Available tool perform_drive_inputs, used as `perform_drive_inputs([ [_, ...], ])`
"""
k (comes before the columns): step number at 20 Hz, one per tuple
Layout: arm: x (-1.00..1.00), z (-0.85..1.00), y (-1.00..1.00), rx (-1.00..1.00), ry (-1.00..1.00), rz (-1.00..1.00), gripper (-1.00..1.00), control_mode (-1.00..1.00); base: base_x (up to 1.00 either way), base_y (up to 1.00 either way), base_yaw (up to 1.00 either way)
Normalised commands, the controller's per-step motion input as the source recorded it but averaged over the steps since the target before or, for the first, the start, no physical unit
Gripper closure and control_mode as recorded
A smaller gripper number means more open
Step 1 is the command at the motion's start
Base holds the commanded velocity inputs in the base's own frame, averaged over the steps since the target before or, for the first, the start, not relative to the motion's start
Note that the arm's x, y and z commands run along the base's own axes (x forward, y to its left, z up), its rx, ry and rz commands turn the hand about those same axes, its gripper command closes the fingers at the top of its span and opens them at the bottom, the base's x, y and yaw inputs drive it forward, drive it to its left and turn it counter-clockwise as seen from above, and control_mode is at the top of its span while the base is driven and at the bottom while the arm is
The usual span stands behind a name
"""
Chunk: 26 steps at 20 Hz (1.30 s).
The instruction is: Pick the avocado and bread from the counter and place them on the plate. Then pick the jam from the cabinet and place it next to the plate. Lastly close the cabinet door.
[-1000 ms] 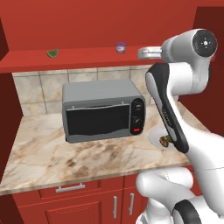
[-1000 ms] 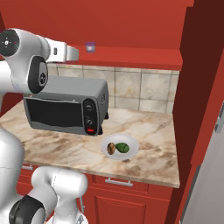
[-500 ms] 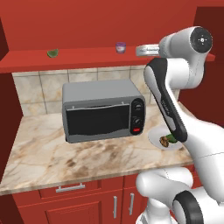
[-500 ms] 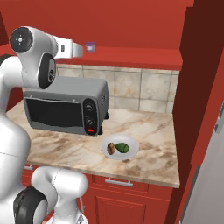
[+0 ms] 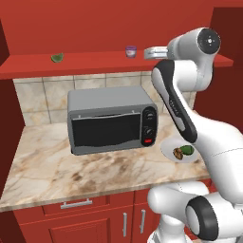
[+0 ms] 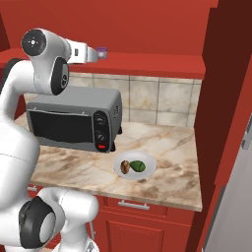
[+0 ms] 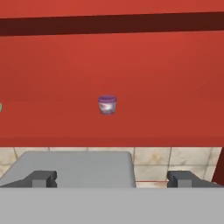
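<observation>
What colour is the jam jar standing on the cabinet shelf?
Purple, with a pale whitish label band; the jam jar shows best in the hand view.

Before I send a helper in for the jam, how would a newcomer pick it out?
Find the red cabinet shelf running above the toaster oven. On it stands the jam, above the oven's right end, just ahead of the open gripper. It is a small purple jar with a pale label band, unlike the green wedge farther left.

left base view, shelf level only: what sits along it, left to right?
Pale green wedge → jam → open gripper reaching in from the right, short of the jam.
</observation>
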Motion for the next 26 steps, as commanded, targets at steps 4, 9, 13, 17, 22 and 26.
perform_drive_inputs([
  [4,0.2,-0.14,0.0,0.0,0.0,0.0,-1.0,-1.0,0.0,0.0,0.0],
  [9,0.2,-0.16,0.0,0.0,0.0,0.0,-1.0,-1.0,0.0,0.0,0.0],
  [13,0.21,-0.11,0.0,0.0,0.0,0.0,-1.0,-1.0,0.0,0.0,0.0],
  [17,0.22,-0.01,0.0,0.0,0.07,0.0,-1.0,-1.0,0.0,0.0,0.0],
  [22,0.18,0.0,0.01,0.0,0.07,0.0,-1.0,-1.0,0.0,0.0,0.0],
  [26,0.11,0.0,0.03,0.0,0.03,0.0,-1.0,-1.0,0.0,0.0,0.0],
])
